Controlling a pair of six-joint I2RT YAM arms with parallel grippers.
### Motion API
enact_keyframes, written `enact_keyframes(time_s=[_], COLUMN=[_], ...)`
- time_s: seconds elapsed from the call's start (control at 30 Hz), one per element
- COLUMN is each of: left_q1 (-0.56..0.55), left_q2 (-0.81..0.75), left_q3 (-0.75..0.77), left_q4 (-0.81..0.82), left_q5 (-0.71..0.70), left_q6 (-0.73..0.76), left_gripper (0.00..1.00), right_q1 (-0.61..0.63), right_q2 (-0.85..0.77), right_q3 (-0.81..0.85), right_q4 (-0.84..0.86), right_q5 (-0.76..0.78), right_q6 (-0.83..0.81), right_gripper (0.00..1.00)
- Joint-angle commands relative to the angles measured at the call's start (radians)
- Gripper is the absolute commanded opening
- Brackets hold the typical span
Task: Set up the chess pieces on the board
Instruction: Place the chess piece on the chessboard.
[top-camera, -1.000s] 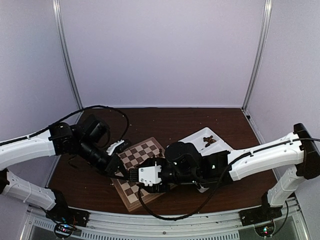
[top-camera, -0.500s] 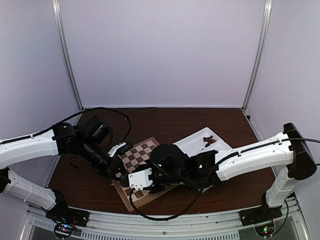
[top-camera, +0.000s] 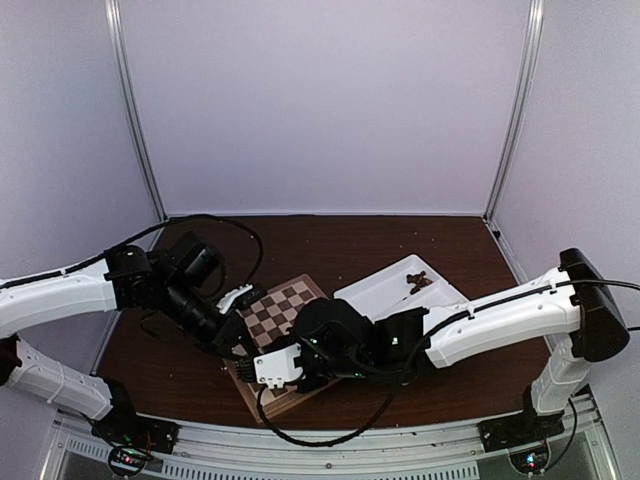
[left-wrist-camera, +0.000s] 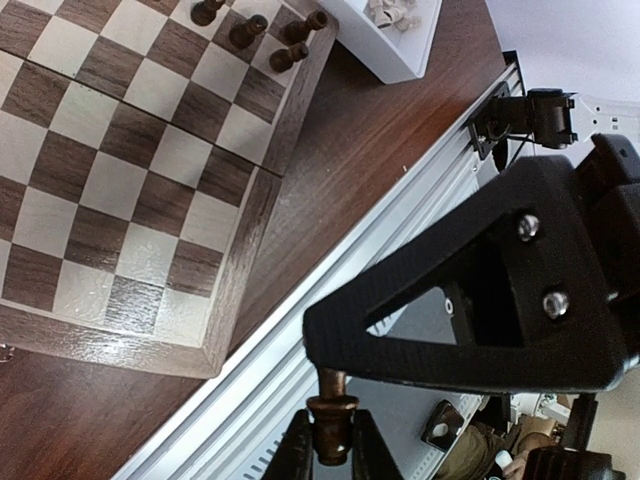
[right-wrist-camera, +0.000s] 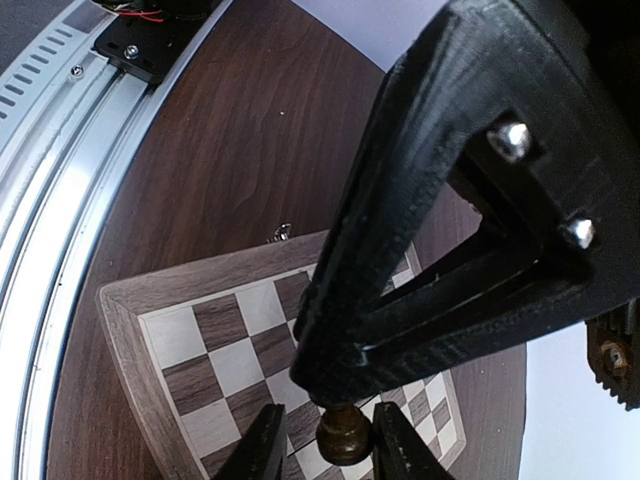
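A dark brown chess piece (left-wrist-camera: 331, 420) hangs in the air with my left gripper (left-wrist-camera: 330, 450) shut on one end. Its wider base (right-wrist-camera: 343, 437) sits between the fingers of my right gripper (right-wrist-camera: 330, 445), which stands open round it, board showing through a gap on one side. In the top view the left gripper (top-camera: 238, 345) and right gripper (top-camera: 250, 362) meet tip to tip over the near left corner of the board (top-camera: 275, 310), and the piece is hidden there. Several dark pieces (left-wrist-camera: 250, 30) stand along one edge of the board (left-wrist-camera: 120, 180).
A white tray (top-camera: 385, 285) lies right of the board and holds dark pieces (top-camera: 415, 283); pale pieces (left-wrist-camera: 390, 10) show in its other part. The aluminium rail (right-wrist-camera: 60, 200) runs along the table's near edge. The board's metal latch (right-wrist-camera: 283, 232) sticks out at its edge.
My right arm has come down a little over the board's near left corner and its jaws have narrowed round the piece's base. The left gripper has barely moved and kept its hold.
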Motion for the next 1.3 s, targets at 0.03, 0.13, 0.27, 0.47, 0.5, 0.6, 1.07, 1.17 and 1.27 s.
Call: enact_keyframes(time_s=[0.03,0.13,0.27,0.47,0.5,0.6,1.07,1.17,1.27], left_q1=[0.005,0.005,0.005,0.005,0.005,0.005,0.005,0.005,0.003], left_q2=[0.008,0.005,-0.005,-0.076,-0.103,-0.204,-0.536,-0.523,-0.51], left_q3=[-0.002,-0.001,0.0,-0.035,-0.056,-0.136,-0.399,-0.386,-0.385], left_q4=[0.048,0.049,0.049,0.111,0.15,0.267,0.583,0.59,0.634], left_q5=[0.031,0.028,0.018,-0.111,-0.137,-0.222,-0.391,-0.357,-0.318], left_q6=[0.02,0.019,0.019,-0.042,-0.068,-0.13,-0.152,-0.116,-0.1], left_gripper=[0.12,0.12,0.17,0.42,0.49,0.68,0.72,0.72,0.74], right_q1=[0.006,0.006,0.004,-0.001,-0.003,-0.005,-0.048,-0.057,-0.06], right_q2=[0.023,0.024,0.018,0.017,0.017,0.017,0.01,0.011,0.023], right_q3=[0.017,0.019,0.011,0.007,0.005,0.002,0.058,0.072,0.087], right_q4=[0.004,0.003,0.015,0.032,0.058,0.085,0.143,0.155,0.144], right_q5=[0.03,0.027,0.024,0.057,0.053,0.043,-0.113,-0.16,-0.179], right_q6=[0.021,0.023,0.04,0.14,0.163,0.226,0.544,0.607,0.629], right_gripper=[0.32,0.22,0.15,0.09,0.09,0.09,0.12,0.14,0.14])
